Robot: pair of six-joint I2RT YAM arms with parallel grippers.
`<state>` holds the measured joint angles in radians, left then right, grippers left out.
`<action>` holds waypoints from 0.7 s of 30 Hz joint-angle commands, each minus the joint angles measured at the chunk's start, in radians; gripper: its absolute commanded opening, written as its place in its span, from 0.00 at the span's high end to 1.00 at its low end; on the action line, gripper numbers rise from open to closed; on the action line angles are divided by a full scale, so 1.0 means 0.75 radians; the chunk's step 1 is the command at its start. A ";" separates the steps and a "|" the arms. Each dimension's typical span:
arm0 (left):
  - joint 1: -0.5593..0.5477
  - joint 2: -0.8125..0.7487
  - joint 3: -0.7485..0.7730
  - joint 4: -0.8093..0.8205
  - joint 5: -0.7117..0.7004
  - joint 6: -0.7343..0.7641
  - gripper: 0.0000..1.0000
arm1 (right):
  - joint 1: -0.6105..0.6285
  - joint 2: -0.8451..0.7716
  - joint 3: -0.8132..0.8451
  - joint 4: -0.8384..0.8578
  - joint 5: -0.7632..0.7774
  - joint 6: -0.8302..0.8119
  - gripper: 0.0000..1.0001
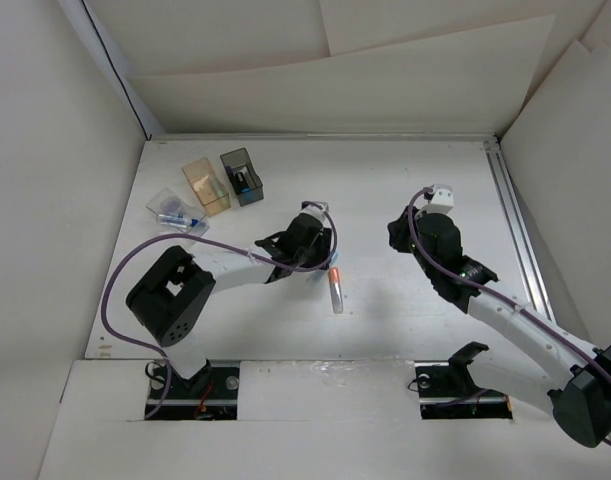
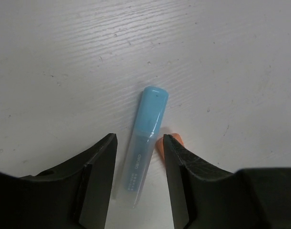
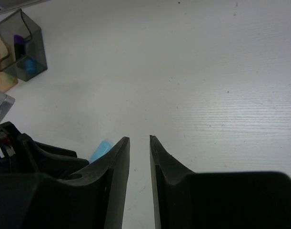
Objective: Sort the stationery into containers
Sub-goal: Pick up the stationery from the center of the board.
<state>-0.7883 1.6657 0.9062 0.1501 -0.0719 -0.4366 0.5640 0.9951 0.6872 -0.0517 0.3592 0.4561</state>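
While the left gripper (image 2: 140, 139) hangs over the light blue highlighter (image 2: 150, 114), jaws apart and straddling its barrel, the pen lies flat on the table (image 2: 64, 57). It is mid-field, well apart from the clear box (image 1: 173, 208), amber box (image 1: 205, 186) and smoky grey box (image 1: 243, 176) at far left.

Judged: light, rigid plastic, smooth and round, so apt to roll or squirt out of an off-centre pinch. Best hold is across the barrel near mid-length, not on the cap end.

The orange-capped tube (image 1: 336, 288) lies just beside one finger (image 2: 176, 157) and may be nudged on closing.

Right gripper (image 3: 139, 139) hovers over bare table, jaws a narrow gap apart, holding nothing.
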 commanded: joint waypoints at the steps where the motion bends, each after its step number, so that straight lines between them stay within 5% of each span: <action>1: -0.029 -0.014 0.033 0.070 0.057 0.044 0.59 | 0.009 -0.004 0.049 0.055 0.014 -0.005 0.69; 14: -0.057 0.201 0.205 -0.010 -0.141 0.059 0.57 | 0.009 -0.003 0.049 0.055 0.014 -0.005 0.67; 18: -0.057 0.256 0.234 -0.041 -0.166 0.059 0.62 | 0.009 -0.003 0.049 0.055 0.002 -0.017 0.67; 21: -0.057 0.268 0.234 -0.041 -0.209 0.059 0.75 | 0.009 -0.003 0.049 0.055 0.002 -0.017 0.67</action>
<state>-0.8299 1.8595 1.0554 0.1425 -0.1825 -0.4000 0.5640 0.9955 0.6872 -0.0517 0.3588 0.4549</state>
